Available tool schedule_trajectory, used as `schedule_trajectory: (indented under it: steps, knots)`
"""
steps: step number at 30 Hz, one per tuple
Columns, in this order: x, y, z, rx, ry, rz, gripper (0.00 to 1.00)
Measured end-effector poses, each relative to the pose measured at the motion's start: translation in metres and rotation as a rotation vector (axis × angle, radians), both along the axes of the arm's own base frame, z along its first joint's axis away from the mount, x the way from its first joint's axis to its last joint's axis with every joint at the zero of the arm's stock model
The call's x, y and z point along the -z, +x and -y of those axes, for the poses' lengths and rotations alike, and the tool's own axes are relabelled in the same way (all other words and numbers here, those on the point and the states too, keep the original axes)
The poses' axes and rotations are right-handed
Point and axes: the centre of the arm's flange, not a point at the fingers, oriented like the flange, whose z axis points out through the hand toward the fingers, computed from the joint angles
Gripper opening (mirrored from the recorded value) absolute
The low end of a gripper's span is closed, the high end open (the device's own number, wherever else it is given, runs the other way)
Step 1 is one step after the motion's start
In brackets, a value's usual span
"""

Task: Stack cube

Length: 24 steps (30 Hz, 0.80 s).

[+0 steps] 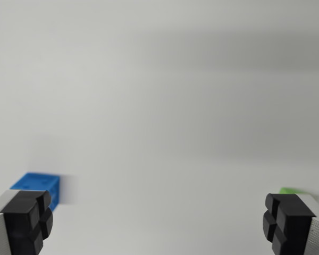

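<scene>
From my wrist camera I see a blue cube [37,186] low on the wrist view's left, resting on a plain white surface [165,106]. Its top face and one side face show, and small dark dots mark the top. The cube is a little blurred. Its lower corner is hidden behind the black pad of the finger [27,220] on that side, so I cannot tell whether the pad touches it or merely sits in front of it.

Far across, low on the wrist view's right, a sliver of a green cube [293,190] peeps out just above the other finger's black pad [287,223]. Only its top edge shows; the rest is hidden behind the finger. The two cubes lie well apart, on opposite sides of the picture.

My gripper [157,223] has its two fingers spread wide, one at each bottom corner of the picture, with bare white surface between them and nothing held. Each finger has a grey ribbed body and a black, blocky rubber tip.

The rest of the picture is the same blank white surface, with a soft grey band of shadow across the upper part
</scene>
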Motion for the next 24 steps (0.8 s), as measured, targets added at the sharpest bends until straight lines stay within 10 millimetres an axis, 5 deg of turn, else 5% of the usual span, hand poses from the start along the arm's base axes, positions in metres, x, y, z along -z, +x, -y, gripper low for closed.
schedule_trajectory:
  steps: [24]
  knots:
    - [0.018, -0.02, -0.025, 0.008, 0.001, -0.003, 1.0]
